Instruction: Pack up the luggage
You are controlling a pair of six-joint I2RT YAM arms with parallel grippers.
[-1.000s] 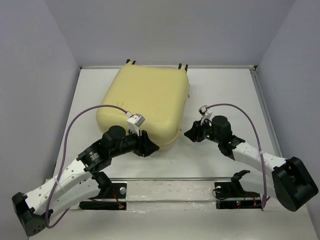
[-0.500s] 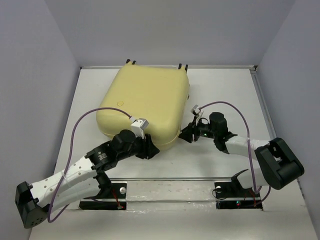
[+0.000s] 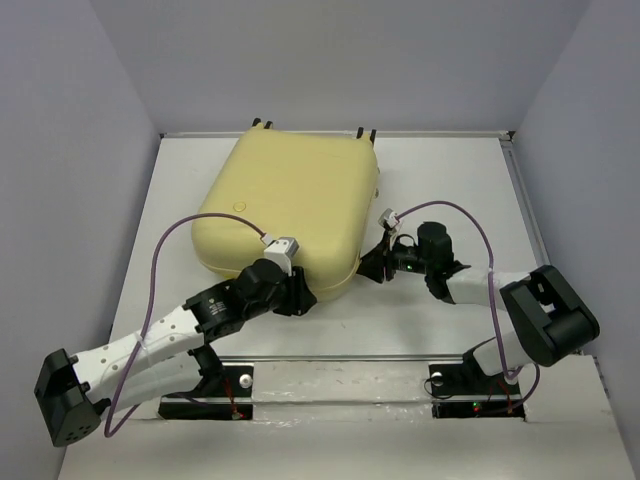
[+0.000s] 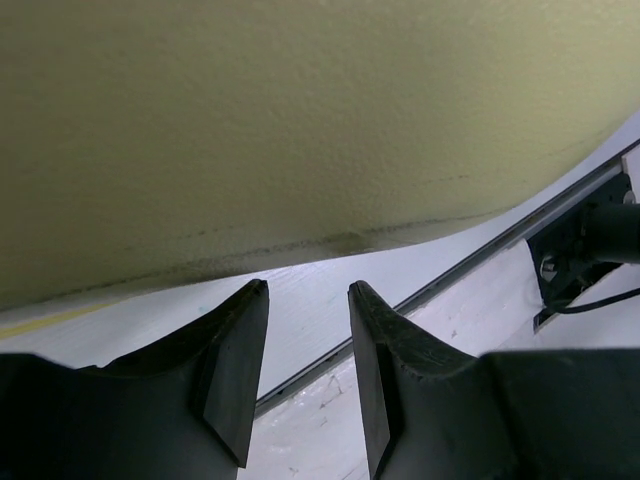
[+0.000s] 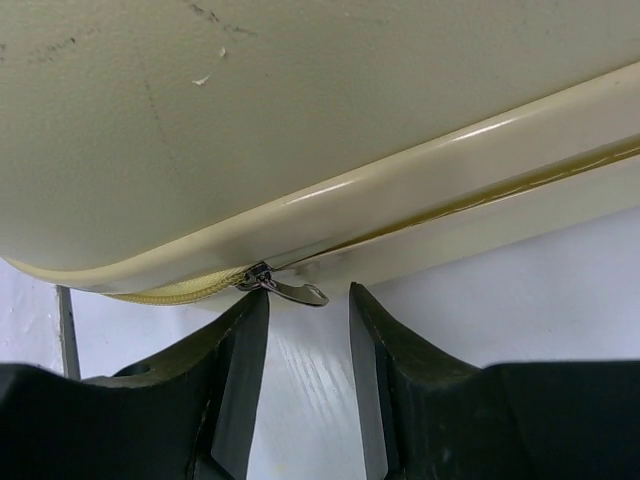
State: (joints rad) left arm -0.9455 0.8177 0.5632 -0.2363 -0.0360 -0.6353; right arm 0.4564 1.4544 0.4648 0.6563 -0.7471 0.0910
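The luggage (image 3: 290,205) is a pale-yellow hard-shell suitcase lying flat and closed on the white table. My left gripper (image 3: 305,292) sits low against its near edge. In the left wrist view the shell (image 4: 300,120) fills the top, and the left gripper (image 4: 308,290) is open with only table between its fingers. My right gripper (image 3: 368,265) is at the suitcase's near right corner. In the right wrist view a metal zipper pull (image 5: 290,289) hangs from the seam of the luggage (image 5: 300,120), just at the tips of the open right gripper (image 5: 309,296), not clamped.
A metal rail (image 3: 340,357) runs along the table's near edge, with black arm mounts (image 3: 460,385) on it. The rail (image 4: 480,255) and a black bracket (image 4: 585,245) also show in the left wrist view. Grey walls enclose the table on three sides.
My right gripper has moved left to the suitcase's near right corner, with its elbow swinging inward. My left arm has lowered its gripper at the near edge.
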